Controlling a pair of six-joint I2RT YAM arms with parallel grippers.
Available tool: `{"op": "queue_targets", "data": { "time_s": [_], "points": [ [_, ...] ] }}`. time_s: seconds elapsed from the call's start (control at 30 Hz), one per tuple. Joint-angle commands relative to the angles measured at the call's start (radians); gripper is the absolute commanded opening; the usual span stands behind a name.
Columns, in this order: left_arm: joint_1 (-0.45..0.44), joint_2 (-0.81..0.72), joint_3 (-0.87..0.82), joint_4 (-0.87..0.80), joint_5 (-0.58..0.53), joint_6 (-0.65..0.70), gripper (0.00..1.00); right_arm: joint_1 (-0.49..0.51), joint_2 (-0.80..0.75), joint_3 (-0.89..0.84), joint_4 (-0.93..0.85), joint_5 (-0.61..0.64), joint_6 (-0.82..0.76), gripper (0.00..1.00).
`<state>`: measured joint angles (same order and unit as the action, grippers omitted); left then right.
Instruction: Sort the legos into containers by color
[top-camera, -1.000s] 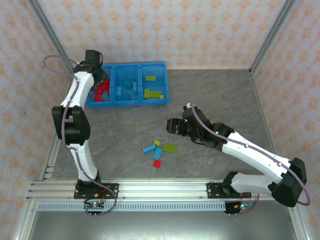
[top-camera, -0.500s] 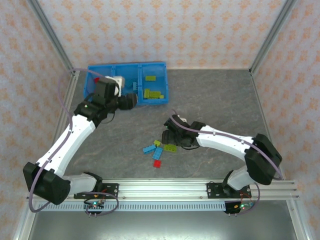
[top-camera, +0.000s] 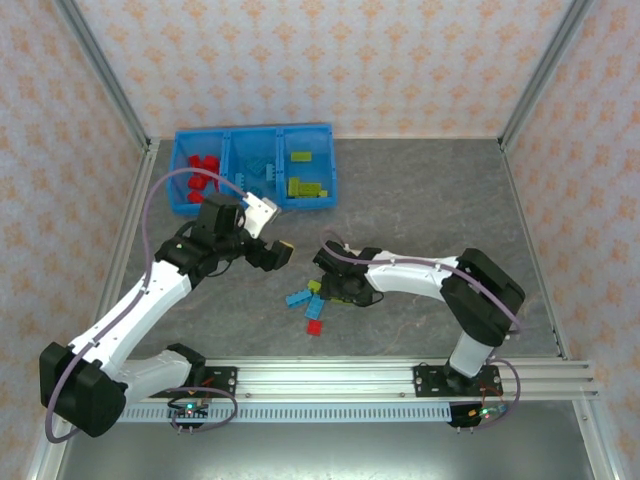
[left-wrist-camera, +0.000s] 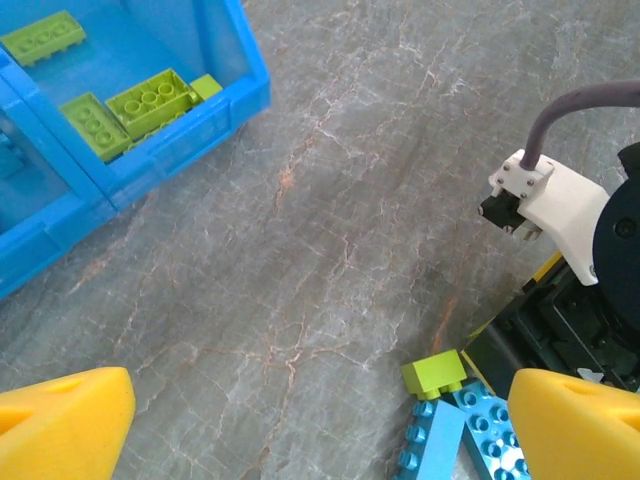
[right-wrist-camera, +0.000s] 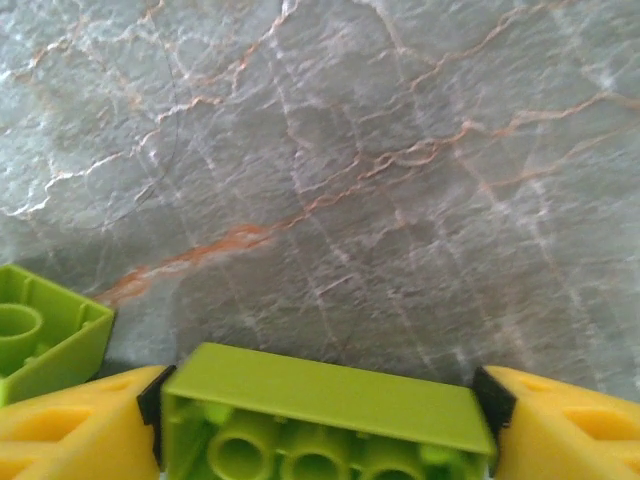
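Gripping a green brick (right-wrist-camera: 320, 400) by its two ends, the right claw (top-camera: 337, 287) sat at centre frame of the top view, its fingers (right-wrist-camera: 70, 425) closed tight against the brick. Just left of it on the table (top-camera: 430, 200) lay two blue bricks (top-camera: 298, 297), a small green brick (left-wrist-camera: 433, 375) and a red brick (top-camera: 314, 327). The left claw (left-wrist-camera: 320, 415) hung up and left of that cluster, spread wide, holding nothing. The tray (top-camera: 250, 131) stood at upper left, with red legos (top-camera: 203, 172) in its left compartment, blue legos (top-camera: 258, 175) in the middle and green legos (top-camera: 303, 185) in the right.
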<state>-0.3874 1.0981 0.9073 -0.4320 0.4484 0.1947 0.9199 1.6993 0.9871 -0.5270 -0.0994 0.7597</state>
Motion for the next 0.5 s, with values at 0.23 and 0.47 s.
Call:
{"op": "queue_targets", "data": {
  "time_s": [0.23, 0.47],
  "points": [
    [-0.003, -0.017, -0.035, 0.086, -0.060, 0.059, 1.00, 0.005, -0.148, 0.033, -0.089, 0.203, 0.080, 0.50],
    [0.001, -0.042, -0.035, 0.099, -0.232, 0.039, 1.00, 0.001, -0.258, 0.137, 0.010, 0.433, -0.130, 0.51]
  ]
}}
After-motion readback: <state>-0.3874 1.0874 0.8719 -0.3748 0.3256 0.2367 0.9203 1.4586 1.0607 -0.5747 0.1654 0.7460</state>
